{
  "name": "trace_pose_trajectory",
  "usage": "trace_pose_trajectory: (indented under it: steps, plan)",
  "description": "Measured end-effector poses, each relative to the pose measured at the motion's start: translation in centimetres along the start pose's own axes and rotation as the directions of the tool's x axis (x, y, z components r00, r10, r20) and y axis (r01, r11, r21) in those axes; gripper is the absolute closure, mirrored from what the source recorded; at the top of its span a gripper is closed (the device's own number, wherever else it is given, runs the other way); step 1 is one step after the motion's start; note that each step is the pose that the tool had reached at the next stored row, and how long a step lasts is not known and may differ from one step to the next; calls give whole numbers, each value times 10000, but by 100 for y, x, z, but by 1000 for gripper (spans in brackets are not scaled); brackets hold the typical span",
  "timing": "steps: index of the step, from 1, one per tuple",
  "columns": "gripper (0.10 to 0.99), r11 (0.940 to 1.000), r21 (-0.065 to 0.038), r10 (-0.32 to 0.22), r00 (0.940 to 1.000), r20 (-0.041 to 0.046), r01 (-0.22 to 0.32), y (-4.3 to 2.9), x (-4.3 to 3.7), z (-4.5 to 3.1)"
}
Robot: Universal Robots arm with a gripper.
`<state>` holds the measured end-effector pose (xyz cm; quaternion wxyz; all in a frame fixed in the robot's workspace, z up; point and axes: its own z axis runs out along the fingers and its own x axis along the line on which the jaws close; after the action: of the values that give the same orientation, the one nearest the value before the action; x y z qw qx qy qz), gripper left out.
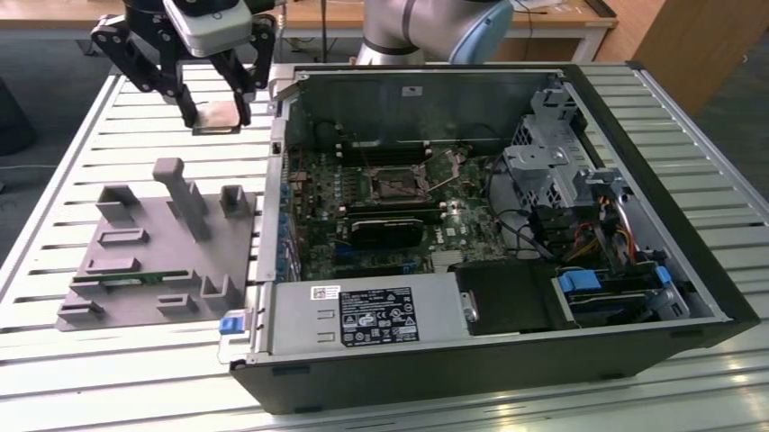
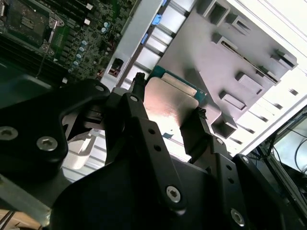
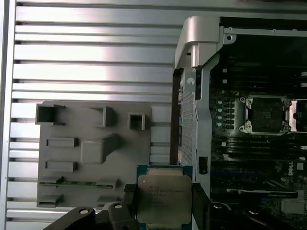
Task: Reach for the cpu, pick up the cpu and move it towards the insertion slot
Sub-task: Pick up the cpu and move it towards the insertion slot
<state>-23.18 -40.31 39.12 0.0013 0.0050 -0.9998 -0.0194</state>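
Note:
The cpu, a flat square chip with a silvery top, hangs in the air over the slatted table, to the exterior view's left of the open computer case. My gripper is shut on it, one black finger on each side. In both wrist views the cpu sits clamped between the fingers. The insertion slot, a dark square socket with a metal frame, lies on the green board inside the case, well off to the exterior view's right of the gripper. It also appears as the insertion slot in both wrist views.
A grey fixture plate with posts and pockets lies on the table below the gripper, with a green memory stick in it. The case wall stands between gripper and board. Drive cages and cables fill the case's far side.

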Motion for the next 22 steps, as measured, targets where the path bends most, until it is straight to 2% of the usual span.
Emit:
trace_pose_trajectory:
  steps: [7, 22]
  plan:
    - [541, 10000, 0, 0, 10000, 0, 0, -1, -62, 0]
    - [541, 10000, -1, -1, 10000, 6, 1, -1, -135, 0]
